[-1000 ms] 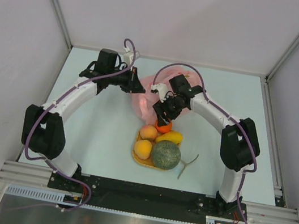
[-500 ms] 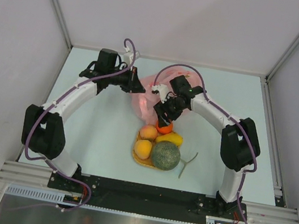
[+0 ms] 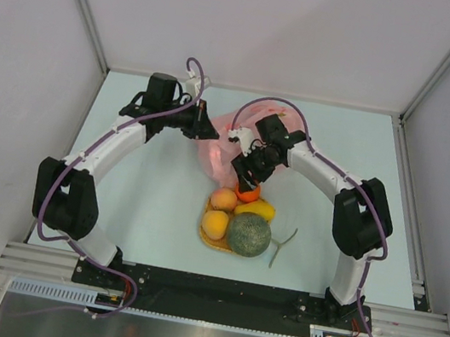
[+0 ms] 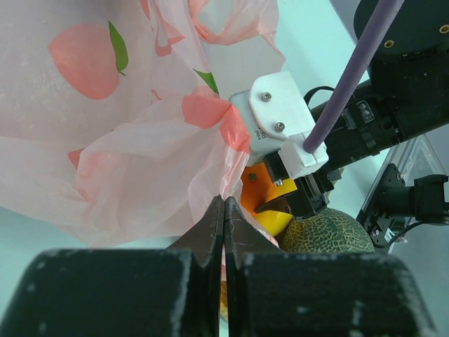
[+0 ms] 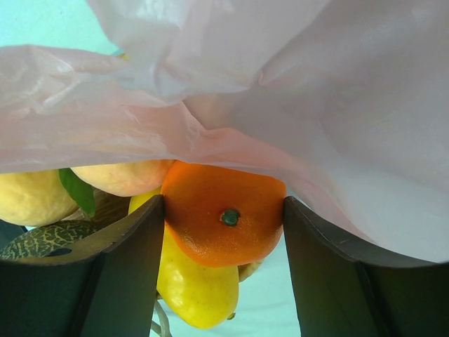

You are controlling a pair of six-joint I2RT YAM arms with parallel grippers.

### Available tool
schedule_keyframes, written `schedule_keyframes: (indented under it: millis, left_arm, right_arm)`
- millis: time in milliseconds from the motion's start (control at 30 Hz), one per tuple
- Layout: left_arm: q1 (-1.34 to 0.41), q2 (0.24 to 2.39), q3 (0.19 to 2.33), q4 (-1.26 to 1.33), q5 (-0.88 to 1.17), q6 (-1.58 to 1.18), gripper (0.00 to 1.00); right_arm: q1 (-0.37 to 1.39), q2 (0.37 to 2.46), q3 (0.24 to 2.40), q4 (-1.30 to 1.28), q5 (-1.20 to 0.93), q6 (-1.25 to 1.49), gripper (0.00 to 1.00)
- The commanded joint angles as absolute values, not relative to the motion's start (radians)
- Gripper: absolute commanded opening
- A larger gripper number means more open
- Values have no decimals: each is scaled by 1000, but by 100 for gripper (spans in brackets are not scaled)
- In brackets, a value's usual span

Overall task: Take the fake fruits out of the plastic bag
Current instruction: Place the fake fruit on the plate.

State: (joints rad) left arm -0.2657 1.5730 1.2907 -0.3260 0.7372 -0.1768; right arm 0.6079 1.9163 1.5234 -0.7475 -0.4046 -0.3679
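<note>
Clamping an orange [image 5: 210,235] in my right gripper [image 5: 223,210] above the fruit [image 3: 249,234] heaped on the mat [image 3: 204,236], I have my left gripper [image 4: 224,210] pinched shut on the bag [image 4: 105,140]. Film drapes the orange; a snag could tug it loose, toppling the heap.

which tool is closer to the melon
Right. The right tool grips the orange just beyond the melon; the left tool pinches the bag farther back and to the left.
</note>
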Motion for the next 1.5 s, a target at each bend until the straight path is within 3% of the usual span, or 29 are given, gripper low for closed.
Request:
schedule_keyframes:
  millis: [0,267,500,733,867,1267,1333,1467]
  left_arm:
    - [-258,1548,1301,-293,758,-184,0]
    - [-259,1540,1290,-291,753,-186,0]
    - [-259,1543,1289,-287,752,-187,0]
    - [-259,1551,1298,-291,752,-186,0]
    - [-259,1554,1299,-298,752,-176,0]
    - [-253,1574,1327,-307,749,-176,0]
    - [-249,1574,1336,-298,739,-189,0]
    - [-241,1597,1396,-307,750,-175,0]
  right_arm:
    - [624,1879,1497,-788,-403,-373,35]
    - [641,1855,1483,-787,-376,-376,38]
    - [649,1842,1471,-778,-330,-357,62]
    - [637,1841,1497,-762,-319,-330,75]
    - [589,1844,1548,-805,-431,-290,100]
    - [519,1815,1629,-827,-515,-287,99]
    - [491,1809,1654,-801,-515,-259,95]
    - [454,1828,1696,-697,-422,-190,77]
